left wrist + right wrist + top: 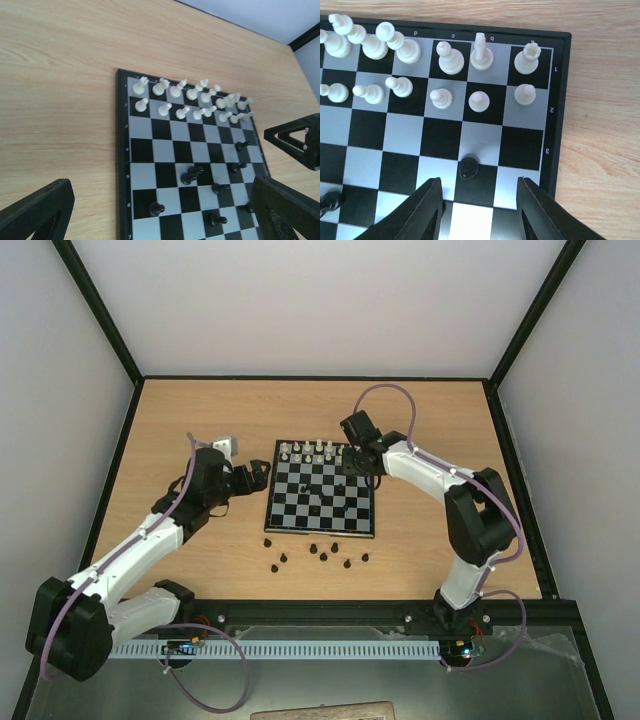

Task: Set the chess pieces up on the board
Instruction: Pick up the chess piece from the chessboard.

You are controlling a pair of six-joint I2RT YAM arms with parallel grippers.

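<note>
While the right gripper [477, 192] hovers, jaws parted, over the upper right of the board [559, 100], a black piece [468, 168] stands just above the gap between its fingers. The left gripper [255, 477], spread wide, sits left of the board; more black pieces [314, 546] dot the table [450, 430] below.

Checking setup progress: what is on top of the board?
On the board, white pieces stand in the two far rows; several black pieces scattered mid-board. In the top view the right gripper covers its far right corner.
</note>
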